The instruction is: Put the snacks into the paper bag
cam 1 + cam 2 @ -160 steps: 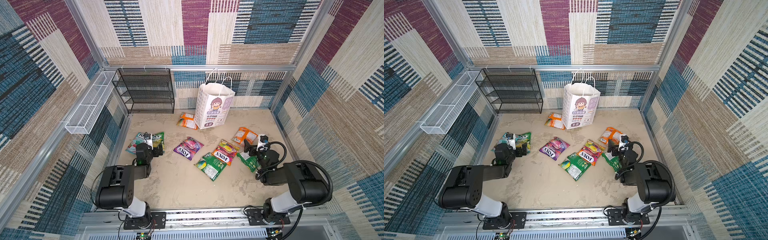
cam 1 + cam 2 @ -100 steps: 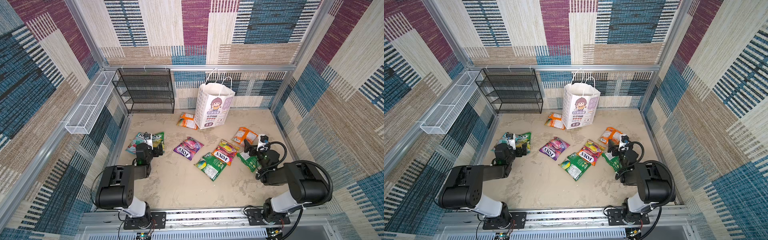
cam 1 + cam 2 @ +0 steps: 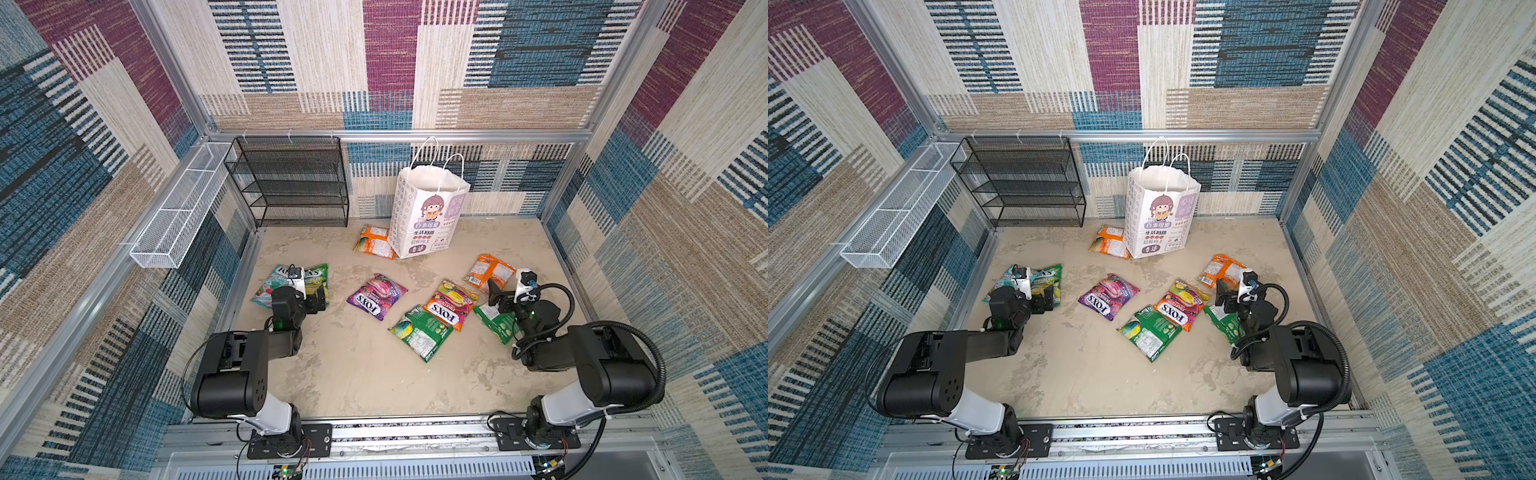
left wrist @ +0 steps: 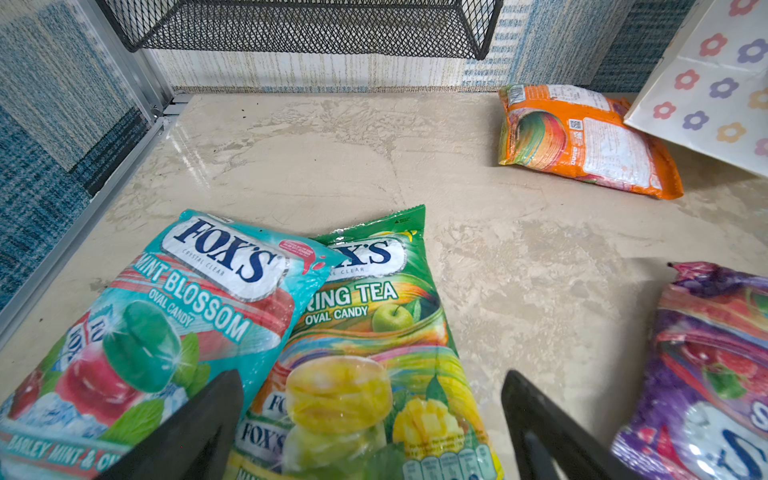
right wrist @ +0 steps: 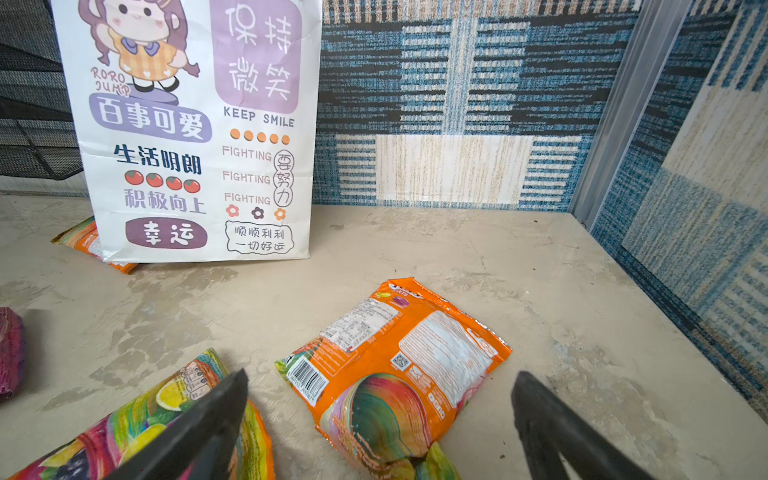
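Item: snacks, eight packets counted in both top views, all flat on the worktop [image 3: 353,374], none in my hold. The teal packet [image 4: 174,316] overlaps the yellow-green packet [image 4: 357,353] near the left wall. The purple packet [image 3: 376,296] lies mid-worktop, and the red-orange packet [image 3: 451,303] laps a corner of a green packet [image 3: 419,332]. A second green packet [image 3: 494,322] is partly hidden under my right arm. The orange packet [image 5: 407,365] lies to the right, and a second orange packet [image 3: 374,243] is tucked against the foot of the bag. Item: paper bag [image 3: 428,220], upright by the back wall, mouth open, handles up; too little of its inside shows to tell the contents. Change against the earlier views: none that I can find; packets, bag and both arms lie as they did. Judgement: loading has not begun, and every packet is yet to be carried. Item: left end effector [image 4: 372,380], jaws spread wide, empty, poised low over the yellow-green packet, one finger over the teal packet. Item: right end effector [image 5: 380,376], jaws spread wide, empty, the orange packet lying between them, one finger over the red-orange packet. The bag stands well apart from both. Surroundings: black mesh rack [image 3: 291,183] at the back left and white wire basket [image 3: 178,216] on the left wall, neither involved.
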